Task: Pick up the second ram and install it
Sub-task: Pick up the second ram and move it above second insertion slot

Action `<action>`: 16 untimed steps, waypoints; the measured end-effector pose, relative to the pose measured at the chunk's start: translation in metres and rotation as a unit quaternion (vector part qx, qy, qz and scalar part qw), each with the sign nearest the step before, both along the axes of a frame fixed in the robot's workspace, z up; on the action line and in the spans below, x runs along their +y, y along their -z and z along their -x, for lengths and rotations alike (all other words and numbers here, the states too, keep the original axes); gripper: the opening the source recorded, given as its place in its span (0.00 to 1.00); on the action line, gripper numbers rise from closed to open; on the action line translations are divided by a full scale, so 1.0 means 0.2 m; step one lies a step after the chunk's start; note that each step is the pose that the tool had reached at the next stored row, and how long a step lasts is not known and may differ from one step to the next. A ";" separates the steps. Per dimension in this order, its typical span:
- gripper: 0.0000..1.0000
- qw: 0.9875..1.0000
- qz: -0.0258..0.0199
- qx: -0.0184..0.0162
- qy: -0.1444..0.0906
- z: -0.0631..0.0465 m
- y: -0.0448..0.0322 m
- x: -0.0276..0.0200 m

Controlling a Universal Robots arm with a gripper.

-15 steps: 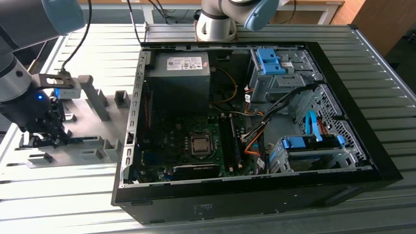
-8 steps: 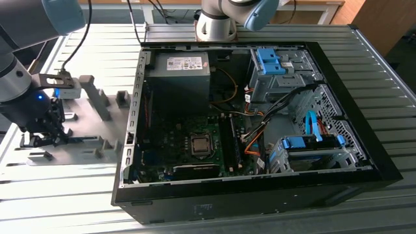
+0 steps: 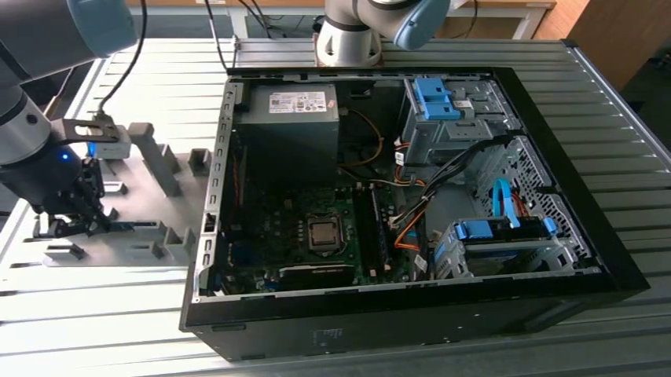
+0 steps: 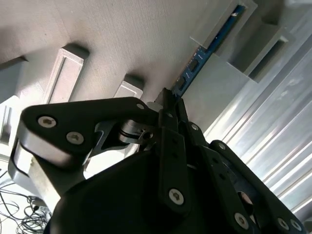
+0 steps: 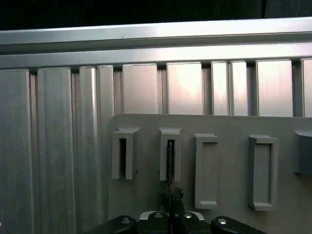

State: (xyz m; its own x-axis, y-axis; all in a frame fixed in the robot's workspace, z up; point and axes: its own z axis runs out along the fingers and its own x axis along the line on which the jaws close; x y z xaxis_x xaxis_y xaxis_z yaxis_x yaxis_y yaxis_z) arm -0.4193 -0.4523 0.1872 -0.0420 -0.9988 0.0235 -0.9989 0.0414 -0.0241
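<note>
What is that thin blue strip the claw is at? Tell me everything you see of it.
The ram stick is a thin, narrow blue circuit board with dark chips along it. It stands on edge, slotted into pale grey holder blocks, and appears edge-on in the first wrist view. The gripper pinches one end; the stick is not yet lifted out.

Pincer [image 5: 169, 196] downward, fingers tightly together
</note>
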 end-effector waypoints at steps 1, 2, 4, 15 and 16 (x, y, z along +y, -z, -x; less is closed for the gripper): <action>0.14 1.000 0.000 0.000 -0.006 0.00 0.000 0.000; 0.14 1.000 0.000 0.000 -0.013 0.00 0.000 0.000; 0.14 1.000 0.000 0.000 -0.021 0.00 0.000 -0.002; 0.14 1.000 0.000 0.000 -0.022 0.00 -0.002 -0.002; 0.14 1.000 0.000 0.000 -0.022 0.00 -0.007 -0.002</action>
